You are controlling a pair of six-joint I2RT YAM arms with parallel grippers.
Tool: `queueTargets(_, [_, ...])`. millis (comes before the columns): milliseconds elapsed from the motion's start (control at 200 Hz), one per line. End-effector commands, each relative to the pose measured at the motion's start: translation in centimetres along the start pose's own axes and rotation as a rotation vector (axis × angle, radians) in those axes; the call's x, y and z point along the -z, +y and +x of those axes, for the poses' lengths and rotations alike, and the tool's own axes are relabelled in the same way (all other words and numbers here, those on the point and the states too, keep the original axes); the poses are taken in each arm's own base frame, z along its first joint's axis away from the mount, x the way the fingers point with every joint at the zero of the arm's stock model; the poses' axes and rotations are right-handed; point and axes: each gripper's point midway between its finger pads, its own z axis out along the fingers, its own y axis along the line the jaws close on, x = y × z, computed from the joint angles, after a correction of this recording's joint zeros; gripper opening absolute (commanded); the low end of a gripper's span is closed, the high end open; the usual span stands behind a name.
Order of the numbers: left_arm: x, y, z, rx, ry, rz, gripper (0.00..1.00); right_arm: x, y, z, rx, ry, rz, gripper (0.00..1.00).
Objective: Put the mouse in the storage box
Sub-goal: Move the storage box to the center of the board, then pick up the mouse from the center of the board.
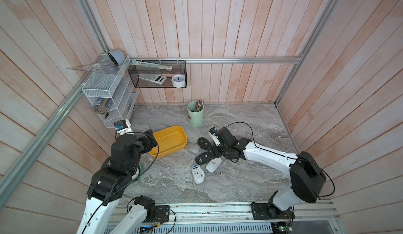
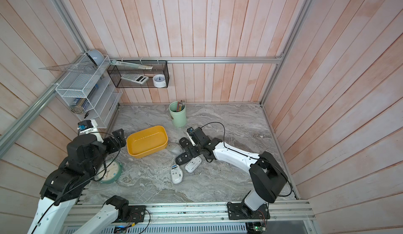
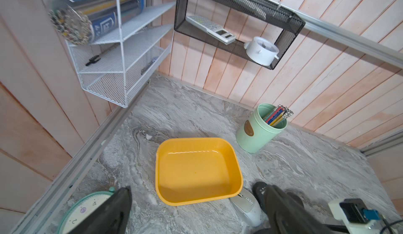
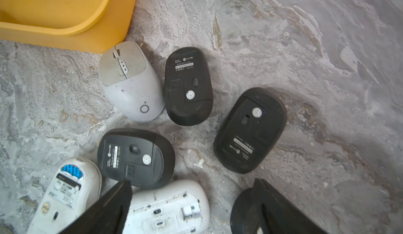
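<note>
Seven mice lie clustered on the table [image 1: 239, 178] just to the right of the yellow storage box [image 1: 169, 140]; none is inside it. The grey mouse [image 4: 130, 84] sits right side up, its wheel end against the box's outer wall and its long axis leading away from that wall. The first black mouse [image 4: 188, 87] lies belly-up just beside it, nearly parallel. The second black mouse [image 4: 250, 130], belly-up too, lies apart and slanted. The third black mouse [image 4: 136, 156] lies crosswise, belly-up, touching the two overturned white mice [image 4: 65, 191].

The right gripper [image 4: 193, 181] hangs over this cluster, fingers spread wide, holding nothing. The left gripper [image 3: 193, 187] is likewise spread wide and empty, near the box's left end and pointing across it.

A green pencil cup [image 1: 195, 115] stands behind the box and the mice. A clock [image 2: 109, 172] lies flat on the table by the left arm.
</note>
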Motion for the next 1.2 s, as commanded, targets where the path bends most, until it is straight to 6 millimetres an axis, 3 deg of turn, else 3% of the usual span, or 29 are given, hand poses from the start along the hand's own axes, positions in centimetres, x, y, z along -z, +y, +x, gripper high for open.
queueTargets(0, [0.5,1.1,-0.4,-0.022,-0.104,-0.012,1.00,-0.8,1.5,0.6,0.077,0.105,-0.058,0.91])
queueTargets(365, [2.9,3.2,-0.7,0.031,-0.257,-0.012,1.00,-4.4,5.7,-2.5,0.229,0.184,-0.092,0.88])
queueTargets(625, [4.8,4.5,-1.3,0.076,-0.332,-0.020,1.00,-6.9,6.6,-4.3,0.274,0.238,-0.079,0.84])
queueTargets(880, [5.3,5.2,-1.4,0.082,-0.350,-0.043,1.00,-9.0,7.3,-4.5,0.296,0.284,-0.084,0.81])
queueTargets(1190, [5.0,5.3,-1.4,0.075,-0.343,-0.060,1.00,-11.4,8.5,-3.3,0.315,0.365,-0.083,0.78])
